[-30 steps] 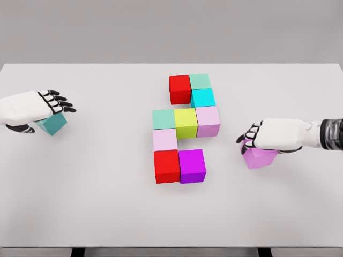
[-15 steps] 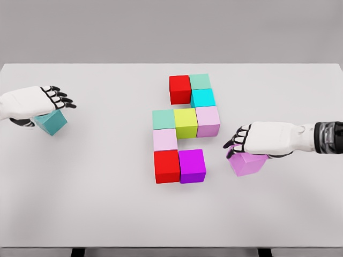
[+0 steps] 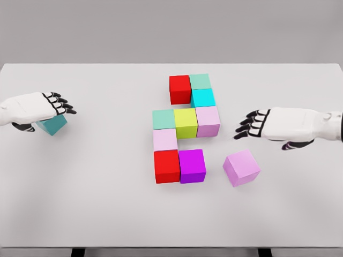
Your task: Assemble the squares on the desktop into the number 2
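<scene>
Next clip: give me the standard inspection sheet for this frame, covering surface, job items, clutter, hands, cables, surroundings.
Surface: white table, flat, evenly lit.
Job's things: nine cubes packed into a partial 2 at the centre; a loose lilac cube lies turned at an angle, apart from the magenta cube; a teal cube sits at far left.
Clutter: nothing seen.
Hands: left robot hand over the teal cube, grip unclear; right robot hand open, above and clear of the lilac cube.
Cables: nothing seen.
Surroundings: plain grey backdrop; dark table legs at the bottom edge.
</scene>
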Controlling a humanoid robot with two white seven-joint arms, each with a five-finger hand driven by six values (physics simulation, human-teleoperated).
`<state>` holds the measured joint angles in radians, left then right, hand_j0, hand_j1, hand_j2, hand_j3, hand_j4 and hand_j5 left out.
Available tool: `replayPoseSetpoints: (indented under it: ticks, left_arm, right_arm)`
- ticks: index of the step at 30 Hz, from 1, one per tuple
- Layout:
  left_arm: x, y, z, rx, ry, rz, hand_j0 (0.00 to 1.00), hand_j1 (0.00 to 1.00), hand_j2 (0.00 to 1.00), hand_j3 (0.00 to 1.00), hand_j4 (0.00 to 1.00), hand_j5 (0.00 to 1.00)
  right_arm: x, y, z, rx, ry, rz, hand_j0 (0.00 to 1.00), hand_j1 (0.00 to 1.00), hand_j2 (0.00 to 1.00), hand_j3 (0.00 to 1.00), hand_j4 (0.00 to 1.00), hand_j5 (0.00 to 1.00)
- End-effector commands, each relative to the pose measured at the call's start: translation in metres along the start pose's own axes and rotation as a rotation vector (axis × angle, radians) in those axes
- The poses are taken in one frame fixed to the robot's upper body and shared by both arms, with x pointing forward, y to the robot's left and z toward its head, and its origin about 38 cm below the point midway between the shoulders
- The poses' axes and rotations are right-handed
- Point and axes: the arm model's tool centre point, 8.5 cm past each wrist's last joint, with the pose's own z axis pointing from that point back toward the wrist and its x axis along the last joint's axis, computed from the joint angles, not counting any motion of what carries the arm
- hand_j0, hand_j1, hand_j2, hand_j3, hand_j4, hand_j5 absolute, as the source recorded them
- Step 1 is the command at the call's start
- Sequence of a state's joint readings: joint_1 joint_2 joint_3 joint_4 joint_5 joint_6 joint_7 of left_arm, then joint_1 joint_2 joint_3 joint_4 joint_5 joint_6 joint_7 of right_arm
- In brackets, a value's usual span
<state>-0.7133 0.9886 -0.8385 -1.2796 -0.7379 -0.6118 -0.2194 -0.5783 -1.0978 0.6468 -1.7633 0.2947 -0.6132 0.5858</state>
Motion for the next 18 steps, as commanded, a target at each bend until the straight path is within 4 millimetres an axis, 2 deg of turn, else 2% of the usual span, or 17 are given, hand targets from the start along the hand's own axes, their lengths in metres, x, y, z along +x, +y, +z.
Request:
replayPoseSetpoints:
  ticks: [1,4,7,9,12,13,14,16,17,18]
  left_arm:
    - [-0.001,-0.001,-0.001,-0.001,0.002,0.006,1.00,1.00,1.00,1.00,1.00,1.00]
    - [-0.001,-0.001,-0.004,0.004,0.002,0.013,1.00,1.00,1.00,1.00,1.00,1.00]
    - [-0.005,-0.001,-0.008,-0.004,0.013,0.022,1.00,1.00,1.00,1.00,1.00,1.00]
    - [-0.006,0.000,-0.008,-0.009,0.013,0.018,1.00,1.00,1.00,1.00,1.00,1.00]
    - [-0.006,-0.001,-0.009,-0.013,0.013,0.014,1.00,1.00,1.00,1.00,1.00,1.00]
    - [-0.004,-0.004,-0.014,-0.023,0.010,0.012,1.00,1.00,1.00,1.00,1.00,1.00]
    - [-0.004,-0.004,-0.014,-0.024,0.010,0.011,1.00,1.00,1.00,1.00,1.00,1.00]
    - [-0.004,-0.004,-0.014,-0.024,0.010,0.011,1.00,1.00,1.00,1.00,1.00,1.00]
    - [-0.004,-0.005,-0.014,-0.028,0.011,0.006,0.96,0.96,0.96,0.96,0.96,0.96]
    - [-0.004,-0.006,-0.014,-0.042,0.015,-0.014,0.84,0.84,0.84,0.84,0.84,0.84]
  right_arm:
    - [-0.005,-0.001,0.020,0.006,0.025,-0.028,1.00,1.00,1.00,1.00,1.00,1.00]
    - [-0.006,0.007,0.037,0.046,0.040,-0.062,1.00,1.00,1.00,1.00,1.00,1.00]
    - [-0.001,0.034,0.042,0.141,0.026,-0.116,1.00,1.00,1.00,1.00,1.00,1.00]
    - [0.008,0.057,0.035,0.204,-0.010,-0.157,1.00,1.00,1.00,1.00,1.00,1.00]
    - [0.012,0.064,0.032,0.239,-0.029,-0.162,1.00,1.00,1.00,1.00,1.00,1.00]
    - [0.014,0.069,0.028,0.299,-0.056,-0.158,1.00,1.00,1.00,1.00,1.00,1.00]
    - [0.013,0.076,0.038,0.335,-0.039,-0.168,1.00,1.00,1.00,1.00,1.00,1.00]
    - [0.014,0.081,0.045,0.364,-0.031,-0.176,1.00,1.00,1.00,1.00,1.00,1.00]
    - [0.015,0.084,0.047,0.372,-0.032,-0.182,1.00,1.00,1.00,1.00,1.00,1.00]
    - [0.013,0.082,0.052,0.372,-0.017,-0.178,1.00,1.00,1.00,1.00,1.00,1.00]
